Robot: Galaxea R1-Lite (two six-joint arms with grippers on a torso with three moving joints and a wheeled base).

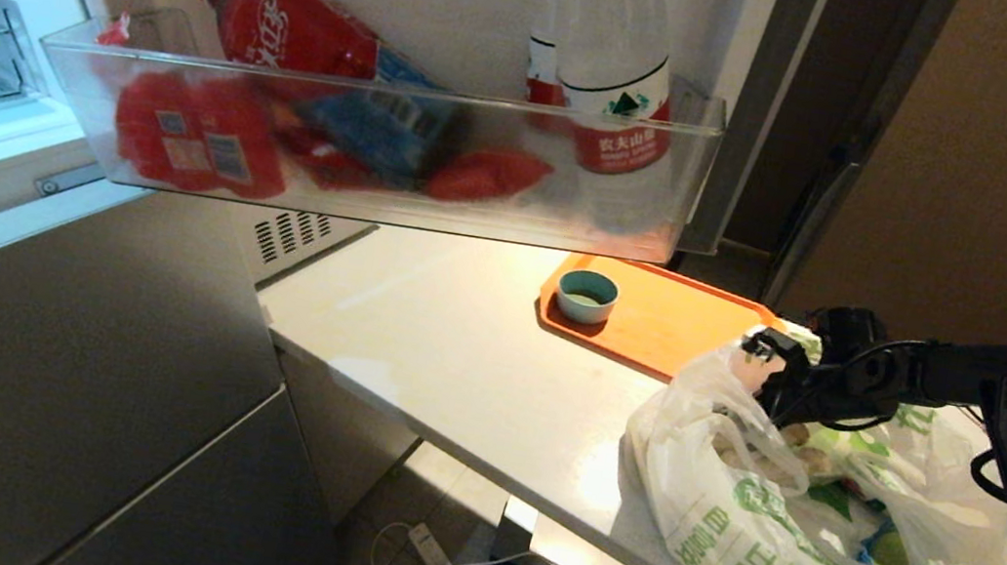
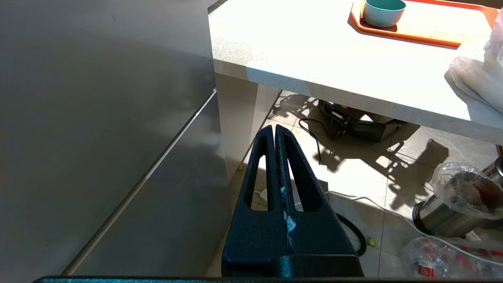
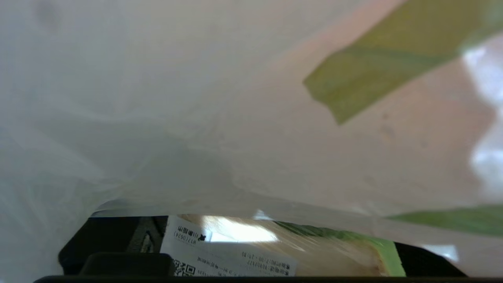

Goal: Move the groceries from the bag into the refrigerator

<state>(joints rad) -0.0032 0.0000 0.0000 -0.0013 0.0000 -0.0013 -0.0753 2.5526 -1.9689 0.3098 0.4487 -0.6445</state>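
Note:
The white bag point(image 1: 751, 554) with green characters lies open on the counter's right end. Pale beige lumps point(image 1: 799, 435) and a yellow-green pack point(image 1: 889, 552) show among the groceries inside it. My right gripper point(image 1: 771, 374) reaches in at the bag's mouth from the right. In the right wrist view its dark fingers point(image 3: 114, 236) stand wide apart, with a wrapped pack point(image 3: 314, 251) bearing a white label between them, and bag film point(image 3: 196, 118) covers everything else. The refrigerator point(image 1: 59, 358) stands at the left with its upper door open. My left gripper point(image 2: 275, 131) hangs shut and empty beside the lower doors point(image 2: 98, 118).
The open door's clear shelf point(image 1: 367, 204) juts over the counter point(image 1: 455, 345), holding red bottles point(image 1: 283, 25) and a water bottle point(image 1: 614, 91). An orange tray point(image 1: 656, 319) with a teal cup point(image 1: 586, 295) sits behind the bag. Cables point(image 1: 436, 549) lie on the floor.

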